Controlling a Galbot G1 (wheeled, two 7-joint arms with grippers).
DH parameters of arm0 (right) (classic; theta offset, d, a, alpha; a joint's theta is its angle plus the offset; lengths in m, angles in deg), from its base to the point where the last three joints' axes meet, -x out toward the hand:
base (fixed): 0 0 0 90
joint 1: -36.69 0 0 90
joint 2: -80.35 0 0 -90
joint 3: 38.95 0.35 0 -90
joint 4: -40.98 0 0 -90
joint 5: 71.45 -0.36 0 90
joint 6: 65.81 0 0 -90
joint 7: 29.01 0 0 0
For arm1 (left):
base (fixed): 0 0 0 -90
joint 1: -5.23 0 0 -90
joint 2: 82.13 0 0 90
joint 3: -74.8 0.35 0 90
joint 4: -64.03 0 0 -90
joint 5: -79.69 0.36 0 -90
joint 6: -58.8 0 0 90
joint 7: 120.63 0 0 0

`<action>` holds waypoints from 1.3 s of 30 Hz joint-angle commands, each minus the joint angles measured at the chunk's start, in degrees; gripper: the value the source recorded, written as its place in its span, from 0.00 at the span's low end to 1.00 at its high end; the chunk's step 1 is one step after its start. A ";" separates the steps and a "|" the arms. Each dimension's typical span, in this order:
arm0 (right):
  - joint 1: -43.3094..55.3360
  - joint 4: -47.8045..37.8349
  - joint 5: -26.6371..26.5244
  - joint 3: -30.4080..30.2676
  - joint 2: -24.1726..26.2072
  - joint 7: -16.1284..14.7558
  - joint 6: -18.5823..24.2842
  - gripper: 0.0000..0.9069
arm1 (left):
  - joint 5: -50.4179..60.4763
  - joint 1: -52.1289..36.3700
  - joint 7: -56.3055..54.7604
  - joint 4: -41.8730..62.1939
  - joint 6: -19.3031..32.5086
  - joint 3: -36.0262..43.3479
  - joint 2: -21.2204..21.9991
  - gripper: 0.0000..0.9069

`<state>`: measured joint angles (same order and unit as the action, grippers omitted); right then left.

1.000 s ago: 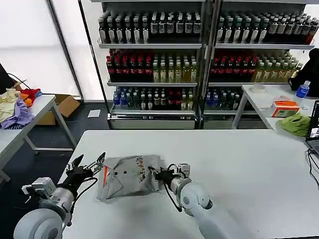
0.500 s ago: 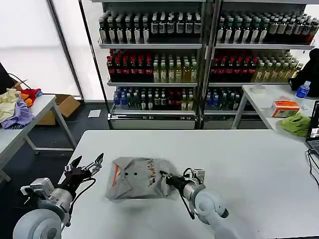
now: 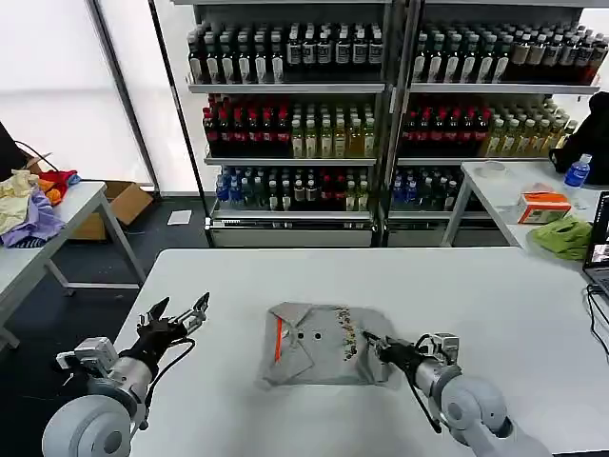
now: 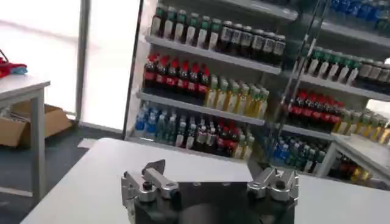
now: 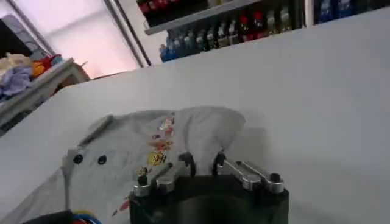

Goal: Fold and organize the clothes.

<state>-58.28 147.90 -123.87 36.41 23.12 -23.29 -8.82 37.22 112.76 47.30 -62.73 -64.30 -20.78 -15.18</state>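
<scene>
One of the clothes, a light grey collared shirt (image 3: 319, 345), lies folded on the white table (image 3: 495, 295) near its middle, with an orange-lined placket (image 3: 277, 340) and a small multicolour print (image 3: 347, 328). My right gripper (image 3: 371, 341) sits at the shirt's right edge, low on the table. In the right wrist view the shirt (image 5: 122, 158) spreads ahead of the right gripper (image 5: 204, 161), whose fingertips pinch a raised fold of its hem. My left gripper (image 3: 178, 312) hovers open over the table's left part, well apart from the shirt; the left wrist view shows its fingers (image 4: 152, 175) spread wide with nothing between them.
Shelves of bottles (image 3: 381, 105) stand behind the table. A side table at the left carries a heap of yellow, lilac and red garments (image 3: 29, 205). The right-hand table holds a lime-green cloth (image 3: 563, 236) and an orange box (image 3: 544, 205). A laptop edge (image 3: 599, 252) sits at the far right.
The right gripper has drawn the shirt to the right across the table, from the left part to the middle. The left gripper stayed open and shifted slightly.
</scene>
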 commanded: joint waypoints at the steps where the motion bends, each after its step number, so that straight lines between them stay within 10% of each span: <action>1: -3.33 2.36 7.42 6.69 3.10 -2.45 1.92 1.00 | 0.05 -0.58 -0.19 0.20 0.01 1.34 -0.22 1.00; 9: -0.95 5.94 14.83 5.59 0.94 -0.06 7.10 1.00 | -0.85 -0.01 0.01 0.42 0.03 -0.09 -1.16 1.00; 18: 6.20 4.48 23.62 -10.32 -10.28 4.27 8.67 1.00 | -0.79 0.41 -0.01 0.54 0.05 0.22 -0.91 1.00; 28: 0.34 -1.25 28.60 -14.18 -11.56 19.70 2.77 1.00 | -0.73 2.94 0.59 0.58 0.10 -2.35 0.62 1.00; 39: -2.90 -0.22 28.13 -9.88 -11.33 18.89 10.99 1.00 | -0.57 2.98 0.67 1.17 0.17 -1.64 1.51 1.00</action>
<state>-58.81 147.96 -97.96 26.38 13.26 -8.00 -2.97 36.61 115.24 47.94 -61.59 -64.10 -22.28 -13.90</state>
